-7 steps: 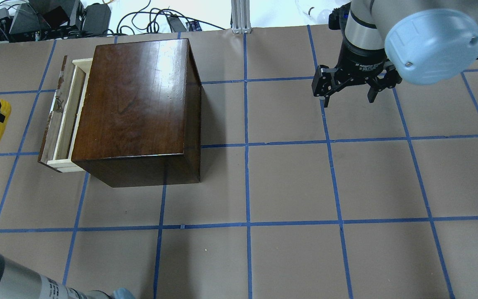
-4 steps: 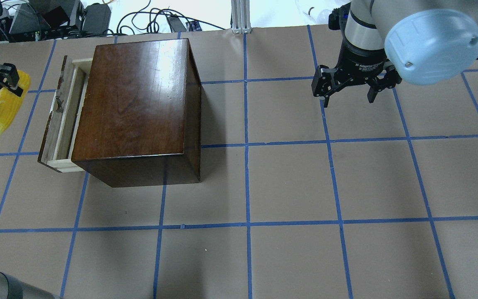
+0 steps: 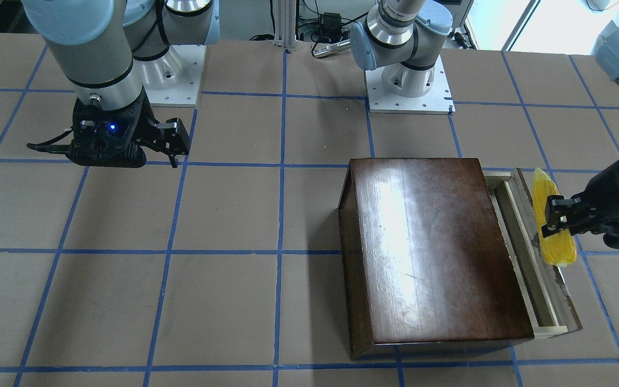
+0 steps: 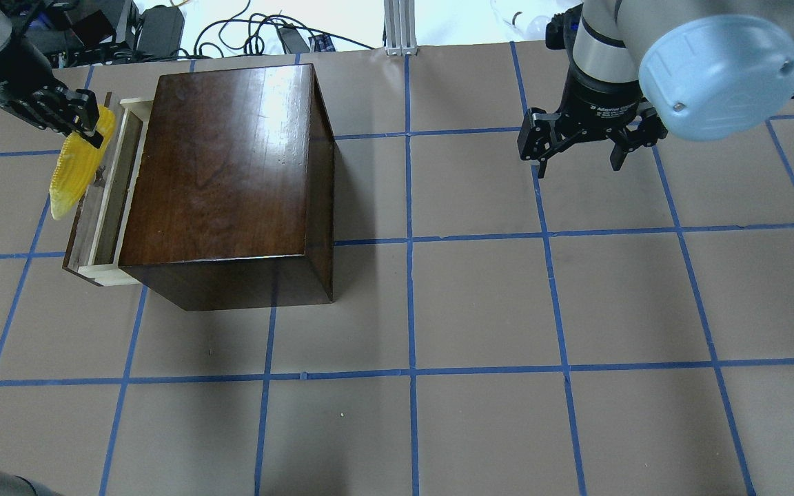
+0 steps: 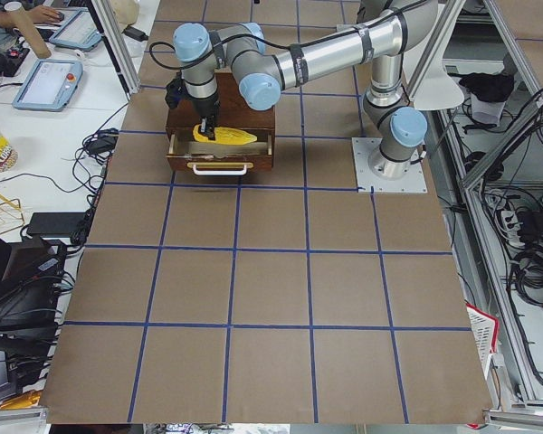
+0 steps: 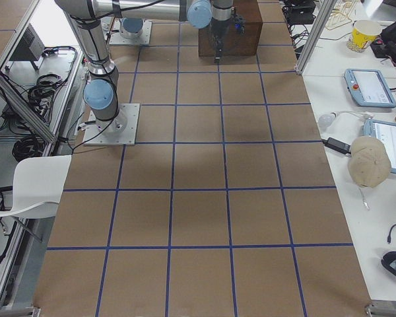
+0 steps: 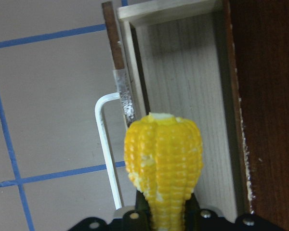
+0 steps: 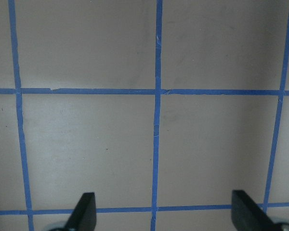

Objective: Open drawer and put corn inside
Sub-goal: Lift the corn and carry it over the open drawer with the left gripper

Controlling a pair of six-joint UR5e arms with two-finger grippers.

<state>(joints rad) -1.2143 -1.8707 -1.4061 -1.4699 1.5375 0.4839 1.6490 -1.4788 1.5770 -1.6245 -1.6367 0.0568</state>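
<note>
1. Brown paper marked with a grid of blue tape covers the table (image 4: 480, 303), and a glossy dark-brown wooden box (image 4: 231, 165) stands in the upper left of the overhead view.
2. Its drawer (image 4: 113, 200) is pulled partly out on the left side of the box in that view. It shows a pale wooden floor, and a white bar handle (image 7: 105, 144) sits on the worn front panel.
3. The left gripper (image 4: 87, 124) is clamped on the thick end of the corn (image 4: 74, 172), at the upper left of the overhead view.
4. The corn hangs in the air over the front panel of the drawer, with its tapered tip pointing toward the lower part of the frame. It does not lie inside the drawer.
5. In the left wrist view the far end of the corn overlaps the front panel and the edge of the drawer floor.
6. The right gripper (image 4: 579, 165) hovers in the upper right of the overhead view, well apart from the box. Its fingers (image 8: 84, 214) are spread apart and hold nothing.
</note>
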